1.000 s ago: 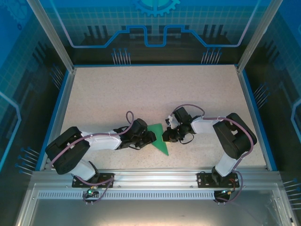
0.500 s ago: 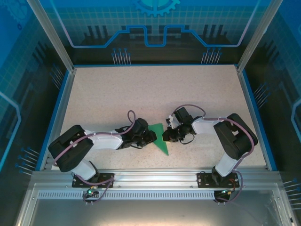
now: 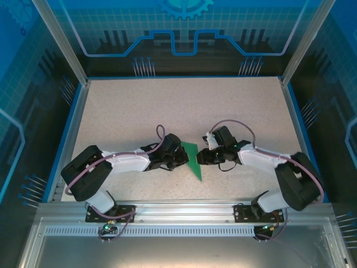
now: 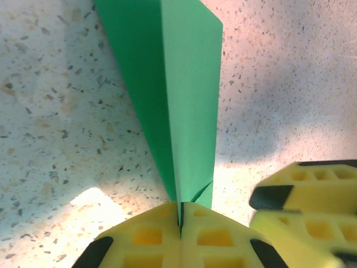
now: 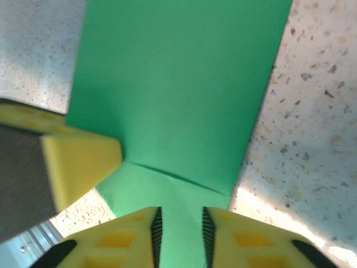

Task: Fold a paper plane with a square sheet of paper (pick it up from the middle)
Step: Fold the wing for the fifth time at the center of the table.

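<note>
Green paper plane mid-table between both arms, long axis near-to-far, sharp tip aimed at the near edge, matte layered creases, left tool pinched tight on its fold, right tool parted around a flat flap, speckled table.

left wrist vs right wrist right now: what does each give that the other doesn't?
Left wrist: the left claw shut on a tip of the folded green paper. A darker and a lighter face meet at a fold line that runs into the pads.
Right wrist: the right claw with jaws apart and a flat flap of the paper in the gap. A crease crosses the sheet just ahead of it.
Shared: the same green paper with the speckled table behind it. Each view also catches the other claw at its edge.
</note>
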Action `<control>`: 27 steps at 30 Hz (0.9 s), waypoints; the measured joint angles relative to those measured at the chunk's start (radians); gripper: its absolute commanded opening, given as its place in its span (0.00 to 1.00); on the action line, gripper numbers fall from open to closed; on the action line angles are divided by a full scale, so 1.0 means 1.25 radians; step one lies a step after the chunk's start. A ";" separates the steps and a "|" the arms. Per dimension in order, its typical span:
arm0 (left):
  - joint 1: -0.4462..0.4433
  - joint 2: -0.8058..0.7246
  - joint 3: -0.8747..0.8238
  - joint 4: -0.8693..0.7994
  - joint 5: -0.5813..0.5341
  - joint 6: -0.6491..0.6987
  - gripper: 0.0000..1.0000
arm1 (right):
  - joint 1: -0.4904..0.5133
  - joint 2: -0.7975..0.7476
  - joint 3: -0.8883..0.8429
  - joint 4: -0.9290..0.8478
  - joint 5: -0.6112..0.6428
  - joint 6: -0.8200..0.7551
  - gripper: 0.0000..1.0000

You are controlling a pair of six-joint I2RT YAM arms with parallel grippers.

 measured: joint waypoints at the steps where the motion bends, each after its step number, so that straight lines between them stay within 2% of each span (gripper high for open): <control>1: 0.001 0.003 0.009 -0.010 0.002 0.000 0.00 | 0.007 -0.032 -0.014 0.000 0.020 -0.004 0.40; 4: 0.006 0.009 0.023 -0.033 0.010 0.000 0.00 | 0.041 -0.118 -0.061 0.005 0.081 -0.017 0.46; 7: 0.010 0.013 0.030 -0.053 0.017 0.000 0.00 | 0.099 -0.159 -0.103 0.018 0.147 -0.029 0.47; 13: 0.010 0.022 0.054 -0.081 0.027 0.001 0.00 | 0.267 -0.172 -0.166 0.097 0.299 -0.078 0.48; 19: 0.010 0.023 0.061 -0.089 0.029 0.002 0.01 | 0.374 -0.195 -0.227 0.182 0.445 -0.175 0.49; 27: 0.010 0.024 0.061 -0.095 0.029 0.002 0.02 | 0.413 -0.138 -0.214 0.235 0.551 -0.284 0.48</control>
